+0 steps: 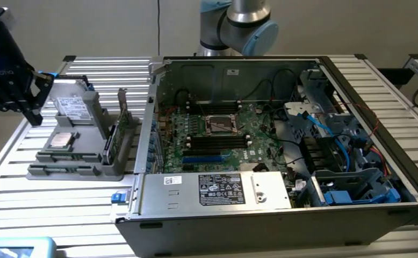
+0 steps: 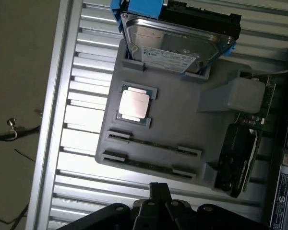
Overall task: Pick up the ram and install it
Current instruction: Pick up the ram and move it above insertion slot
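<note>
Claw [image 1: 34,115] closed, nothing held, near grey holder's [image 2: 182,120] edge on table [image 1: 8,161]. Ram [image 2: 153,145] stands edge-on in a holder slot beside the CPU [image 2: 134,103]; only its thin top edge shows, chips hidden.

Exterior camera looks down on computer case [image 1: 266,220] and grey parts tray [image 1: 80,172]; wrist camera hangs close above that same tray.

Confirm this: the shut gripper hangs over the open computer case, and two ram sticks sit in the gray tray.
Wrong place: in the exterior view the shut gripper hangs beside the gray tray, on that view's left, not over the computer case. The two ram sticks do sit in the tray.
</note>
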{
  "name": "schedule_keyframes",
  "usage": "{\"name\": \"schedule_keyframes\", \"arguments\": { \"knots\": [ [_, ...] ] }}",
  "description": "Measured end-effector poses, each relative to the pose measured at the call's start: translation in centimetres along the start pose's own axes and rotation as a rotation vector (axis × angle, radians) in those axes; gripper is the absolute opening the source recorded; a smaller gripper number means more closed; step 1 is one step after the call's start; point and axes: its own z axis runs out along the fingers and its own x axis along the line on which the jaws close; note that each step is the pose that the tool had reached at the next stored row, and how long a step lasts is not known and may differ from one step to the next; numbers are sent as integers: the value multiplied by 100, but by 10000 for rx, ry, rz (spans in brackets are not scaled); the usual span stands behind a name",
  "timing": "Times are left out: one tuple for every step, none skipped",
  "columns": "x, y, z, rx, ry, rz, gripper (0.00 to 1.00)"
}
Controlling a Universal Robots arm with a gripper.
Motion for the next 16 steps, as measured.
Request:
{"name": "schedule_keyframes", "arguments": {
  "knots": [
    [0,0,1,-2,-4,-179,11],
    [0,0,1,-3,-6,-365,11],
    [0,0,2,-4,-9,-545,11],
    [0,0,3,-5,-12,-718,11],
    [0,0,3,-6,-15,-899,11],
    [0,0,4,-7,-19,-1078,11],
    [0,0,5,-8,-21,-1258,11],
    [0,0,5,-9,-24,-1454,11],
    [0,0,6,-11,-28,-1634,11],
    [0,0,6,-12,-30,-1814,11],
    [0,0,7,-13,-33,-1993,11],
    [0,0,7,-14,-36,-2179,11],
    [0,0,7,-15,-39,-2352,11],
    [0,0,8,-16,-42,-2533,11],
    [0,0,8,-17,-45,-2712,11],
    [0,0,8,-18,-48,-2898,11]
  ]
}}
